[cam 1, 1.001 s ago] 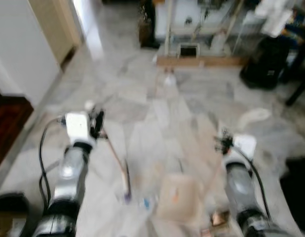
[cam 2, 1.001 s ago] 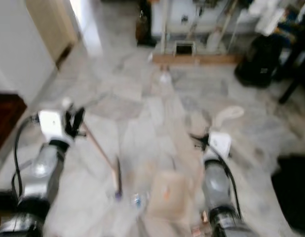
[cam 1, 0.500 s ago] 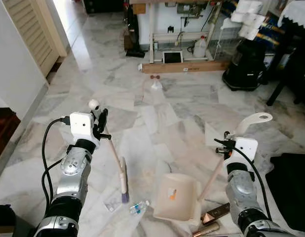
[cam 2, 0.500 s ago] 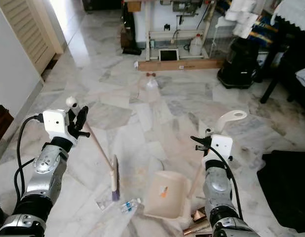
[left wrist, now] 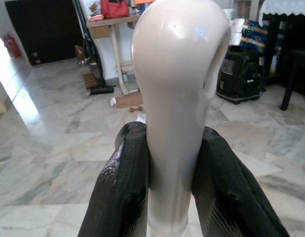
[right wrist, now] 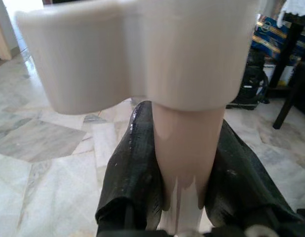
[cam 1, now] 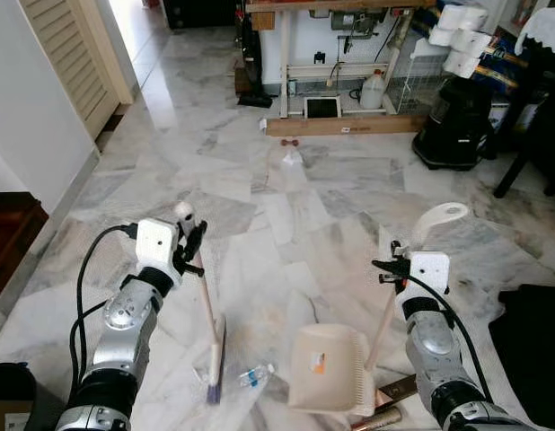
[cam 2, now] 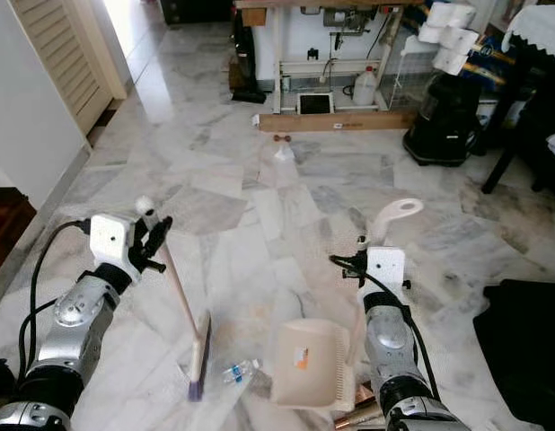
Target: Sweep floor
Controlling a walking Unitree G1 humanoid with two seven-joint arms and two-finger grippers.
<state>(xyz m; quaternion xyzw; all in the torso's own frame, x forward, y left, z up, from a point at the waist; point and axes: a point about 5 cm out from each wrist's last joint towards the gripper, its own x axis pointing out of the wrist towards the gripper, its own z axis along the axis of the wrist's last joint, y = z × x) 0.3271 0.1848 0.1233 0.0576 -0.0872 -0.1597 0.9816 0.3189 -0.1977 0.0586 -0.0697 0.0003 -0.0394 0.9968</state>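
Lower left of frame: left gripper (cam 1: 193,241) jaws clenched on broom (cam 1: 208,316) handle; lower right, right gripper (cam 1: 392,268) jaws clenched on dustpan (cam 1: 327,368) handle, marble floor (cam 1: 286,206).

Ahead of you, note a black vacuum cleaner (cam 1: 453,121) at the far right, with white paper rolls (cam 1: 463,40) above it. A wooden plank (cam 1: 340,125) lies under a white-legged table (cam 1: 286,54); a white jug (cam 1: 374,90) stands beneath. A louvred door (cam 1: 75,54) stands far left. Dark fabric (cam 1: 533,332) lies near right.
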